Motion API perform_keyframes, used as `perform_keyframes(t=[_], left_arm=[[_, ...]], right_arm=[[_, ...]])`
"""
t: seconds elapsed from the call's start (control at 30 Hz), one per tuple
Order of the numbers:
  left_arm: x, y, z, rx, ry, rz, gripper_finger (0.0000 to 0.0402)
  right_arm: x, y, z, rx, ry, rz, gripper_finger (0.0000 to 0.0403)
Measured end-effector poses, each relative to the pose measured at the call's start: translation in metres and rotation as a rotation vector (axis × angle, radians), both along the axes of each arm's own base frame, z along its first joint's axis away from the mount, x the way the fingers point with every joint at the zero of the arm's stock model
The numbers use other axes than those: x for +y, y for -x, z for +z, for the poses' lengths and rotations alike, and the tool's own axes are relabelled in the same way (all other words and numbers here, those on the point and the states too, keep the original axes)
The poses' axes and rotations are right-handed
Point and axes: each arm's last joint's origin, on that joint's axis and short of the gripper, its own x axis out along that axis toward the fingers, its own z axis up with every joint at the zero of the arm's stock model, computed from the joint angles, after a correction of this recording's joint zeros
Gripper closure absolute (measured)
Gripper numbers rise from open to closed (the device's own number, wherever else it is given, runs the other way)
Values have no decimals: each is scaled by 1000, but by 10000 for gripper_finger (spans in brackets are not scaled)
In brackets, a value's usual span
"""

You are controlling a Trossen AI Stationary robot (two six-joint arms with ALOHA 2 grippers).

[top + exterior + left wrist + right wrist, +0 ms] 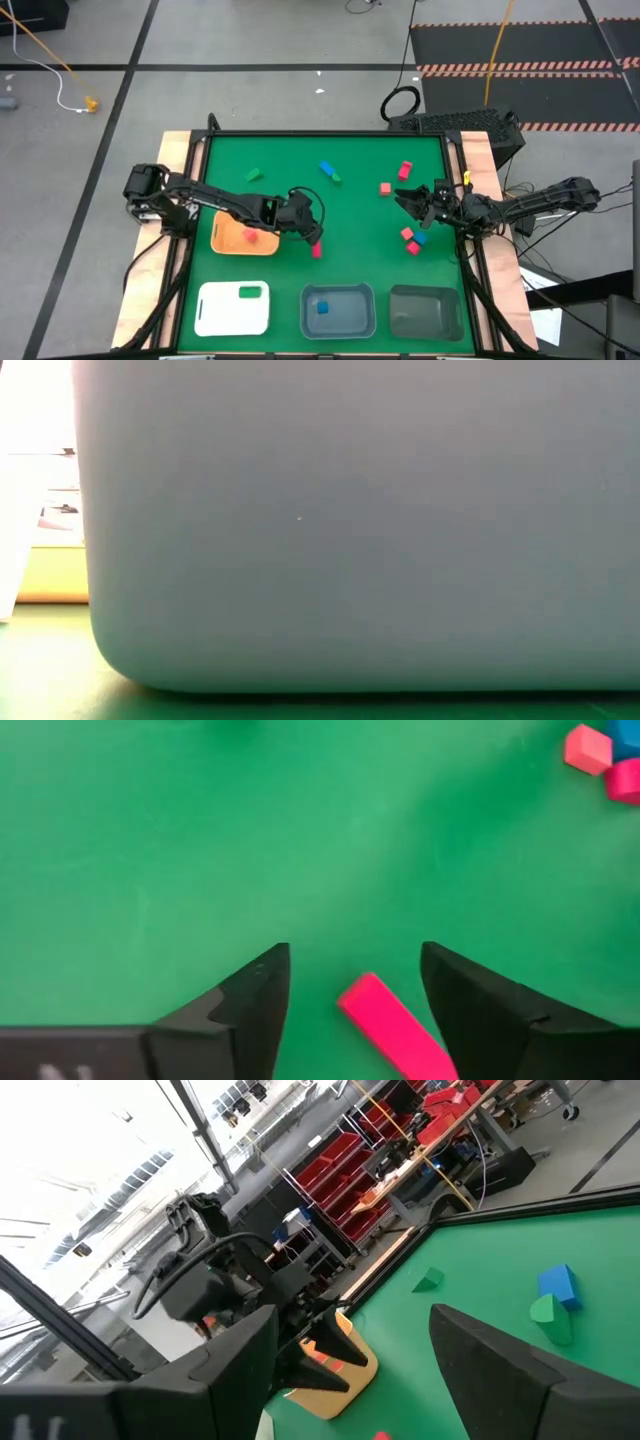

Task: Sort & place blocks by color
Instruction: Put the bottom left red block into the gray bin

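My left gripper is open low over the green mat, just right of the orange tray. A pink bar lies flat on the mat between its two fingers, nearer one of them; it also shows in the high view. My right gripper is open and empty at the mat's right, above a red, blue and red cluster. Loose blocks lie at the far side: green, blue, green, red, red. A pink block lies in the orange tray.
Along the near edge stand a white tray with a cut-out, a blue-grey tray holding a blue block, and a grey tray. The blue-grey tray's wall fills the low view.
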Motion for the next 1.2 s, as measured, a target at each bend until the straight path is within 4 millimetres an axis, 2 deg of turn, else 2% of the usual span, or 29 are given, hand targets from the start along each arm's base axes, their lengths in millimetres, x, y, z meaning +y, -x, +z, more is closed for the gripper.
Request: perform_keyframes(t=[0.17,0.3,0.87,1.2], left_arm=[[-10,-2,-2,-23,53,-4,117],[-18,-6,-5,-52,89,-17,100],[-37,-17,-31,-60,233,3,107],[-41,-18,-33,-76,311,83,107]], right_arm=[[0,0,0,1,0,0,149],[0,0,0,0,0,0,149],[0,0,-1,6,2,0,149],[0,-1,-1,8,1,0,149]])
